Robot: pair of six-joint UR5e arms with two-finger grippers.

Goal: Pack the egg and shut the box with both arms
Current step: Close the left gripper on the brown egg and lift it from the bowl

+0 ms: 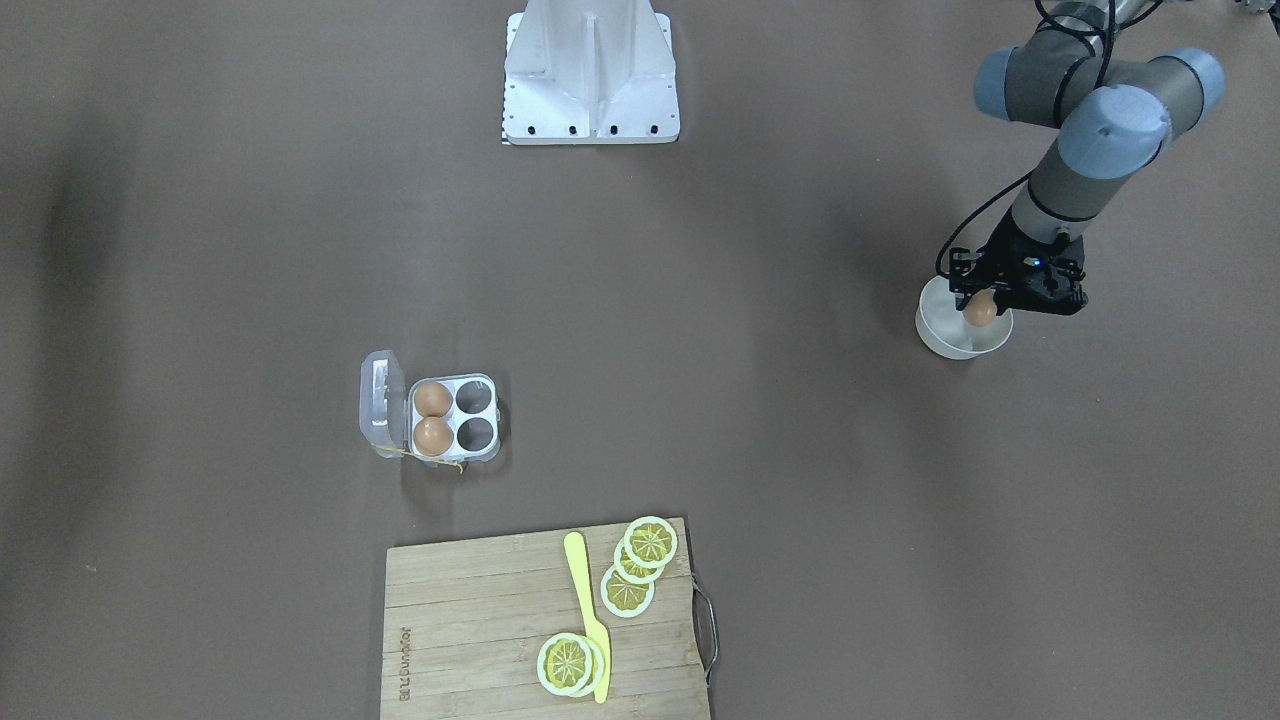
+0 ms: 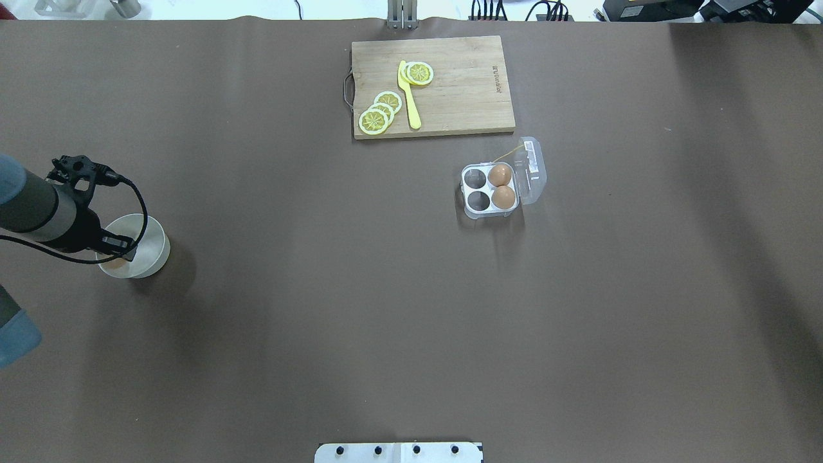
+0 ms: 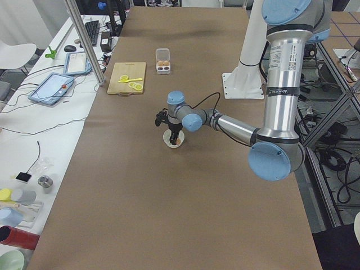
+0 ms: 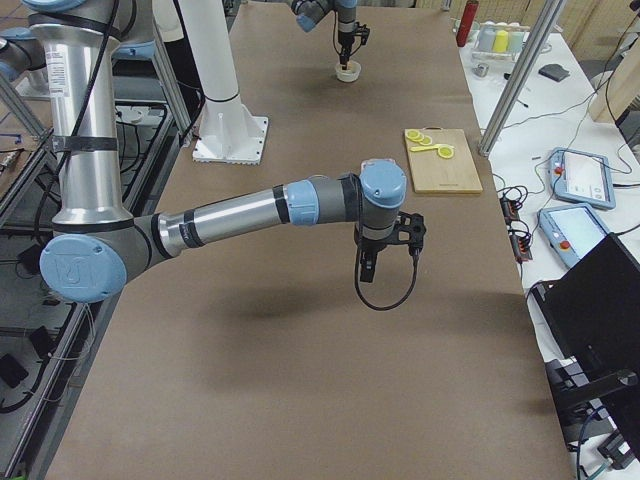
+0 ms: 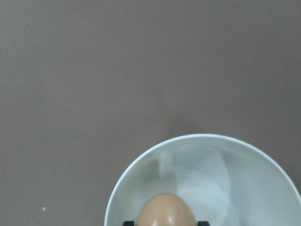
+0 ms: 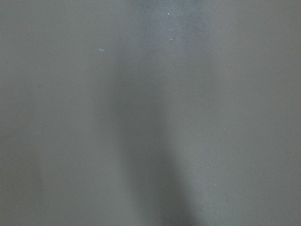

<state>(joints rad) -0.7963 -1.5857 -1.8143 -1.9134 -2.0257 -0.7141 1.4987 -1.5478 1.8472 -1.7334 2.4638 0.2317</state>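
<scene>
My left gripper (image 1: 983,308) is shut on a light-brown egg (image 1: 980,313) and holds it inside the round white bowl (image 1: 940,338). In the left wrist view the egg (image 5: 169,210) sits between two black fingertips over the bowl (image 5: 249,174). The clear box (image 1: 484,414) stands open, its lid (image 1: 381,403) standing up. Two brown eggs (image 1: 432,399) fill the cells beside the lid, and the other two cells are empty. My right gripper (image 4: 366,272) shows only in the exterior right view, hanging above bare table, so I cannot tell if it is open or shut.
A wooden cutting board (image 1: 470,620) with lemon slices (image 1: 650,542) and a yellow knife (image 1: 588,610) lies beyond the box. The white robot base (image 1: 590,80) stands at the table's robot-side edge. Brown table surface stretches between bowl and box.
</scene>
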